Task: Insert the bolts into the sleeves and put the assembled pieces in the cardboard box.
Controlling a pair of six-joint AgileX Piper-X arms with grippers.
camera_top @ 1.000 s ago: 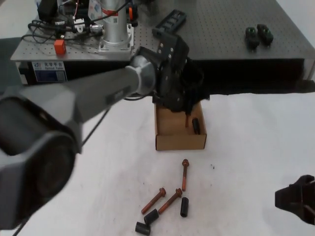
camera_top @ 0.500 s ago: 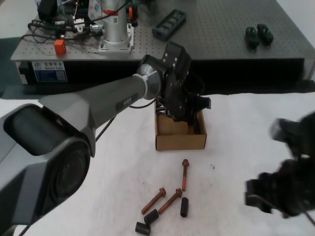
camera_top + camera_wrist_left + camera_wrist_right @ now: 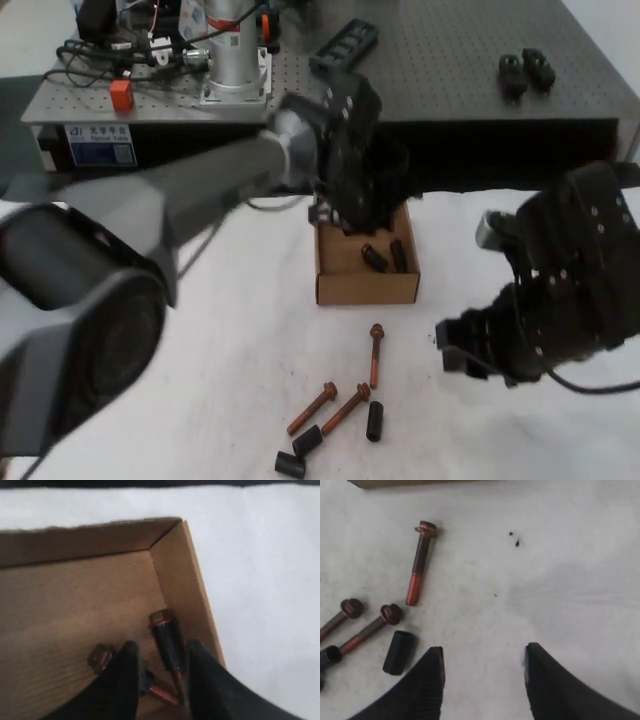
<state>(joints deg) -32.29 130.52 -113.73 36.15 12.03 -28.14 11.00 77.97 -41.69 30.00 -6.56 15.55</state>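
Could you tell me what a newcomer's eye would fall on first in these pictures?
The left gripper, open, hangs over the cardboard box with two assembled pieces inside. In front of the box, loose bolts and black sleeves lie on the white cloth, the open right gripper above the cloth beside them.

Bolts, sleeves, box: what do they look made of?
The bolts look like metal with a coppery-red coating: flanged hex heads, dull sheen. The sleeves are matte black hollow tubes; plastic, rubber or blackened metal, the look leaves it open. The cardboard box is plain brown cardboard, probably corrugated: faint ribbing on its floor, raw edges.
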